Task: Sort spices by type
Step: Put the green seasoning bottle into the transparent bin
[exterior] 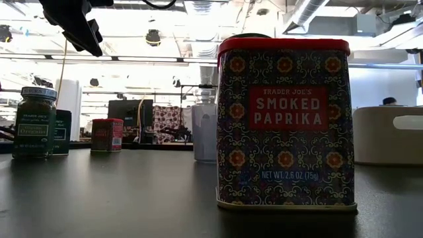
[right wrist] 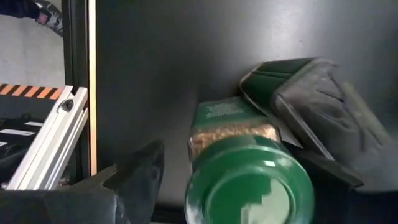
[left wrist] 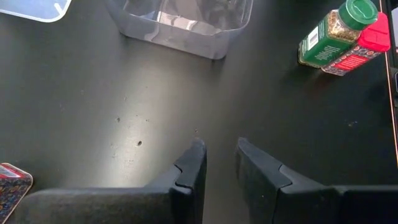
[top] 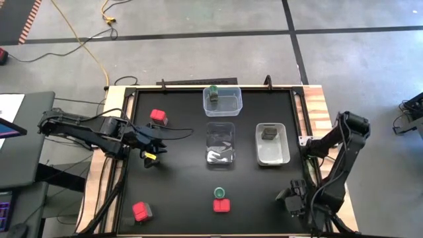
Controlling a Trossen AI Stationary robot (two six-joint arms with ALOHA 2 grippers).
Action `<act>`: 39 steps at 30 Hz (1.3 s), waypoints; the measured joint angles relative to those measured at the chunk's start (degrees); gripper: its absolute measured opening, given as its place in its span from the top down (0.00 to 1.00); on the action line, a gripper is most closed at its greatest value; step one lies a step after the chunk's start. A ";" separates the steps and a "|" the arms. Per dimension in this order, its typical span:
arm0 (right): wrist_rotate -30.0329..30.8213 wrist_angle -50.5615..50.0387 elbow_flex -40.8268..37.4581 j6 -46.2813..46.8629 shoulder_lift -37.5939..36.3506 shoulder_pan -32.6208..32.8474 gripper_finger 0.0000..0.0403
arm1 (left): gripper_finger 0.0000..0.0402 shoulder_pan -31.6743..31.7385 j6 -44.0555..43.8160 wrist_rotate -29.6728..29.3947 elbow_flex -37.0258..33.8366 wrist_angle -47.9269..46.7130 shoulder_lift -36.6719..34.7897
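Observation:
A round jar with a green lid [right wrist: 249, 183] stands near the table's right edge. A dark blocky container [right wrist: 270, 78] sits right beside it. My right gripper [right wrist: 217, 124] [top: 294, 198] points down over the jar, open, one finger on each side and apart from it. My left gripper [left wrist: 219, 155] [top: 151, 149] hovers over bare table at the left, with a narrow gap between its fingers and nothing in it. A paprika tin [top: 221, 205] and a green-lidded jar [top: 219, 192] stand together near the front. Red tins [top: 158, 117] [top: 142, 211] stand at the left.
Three clear tubs stand mid-table. The far one [top: 223, 100] holds a green-lidded jar, the right one [top: 271, 143] a dark block, and the middle one [top: 221, 143] sits between them. A metal rail [right wrist: 50, 143] runs along the table's right edge beside my right gripper.

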 joint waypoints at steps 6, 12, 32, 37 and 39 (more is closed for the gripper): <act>-0.17 2.64 0.02 0.02 2.80 0.00 0.23 | 0.81 0.00 -0.02 -0.01 0.00 0.00 0.00; -1.56 3.83 0.02 0.47 2.73 -0.01 0.40 | 0.81 0.00 -0.02 0.01 0.00 0.02 0.00; -1.88 -17.42 22.42 -0.26 2.52 -12.12 0.46 | 0.81 0.00 0.33 0.02 0.00 0.13 0.00; 1.99 -22.12 28.11 -7.80 2.50 -21.36 0.46 | 0.81 0.00 2.23 -0.01 0.00 0.24 0.00; 4.44 -22.42 29.63 -11.64 2.47 -25.82 0.46 | 0.81 0.00 2.27 -0.01 0.00 0.24 0.00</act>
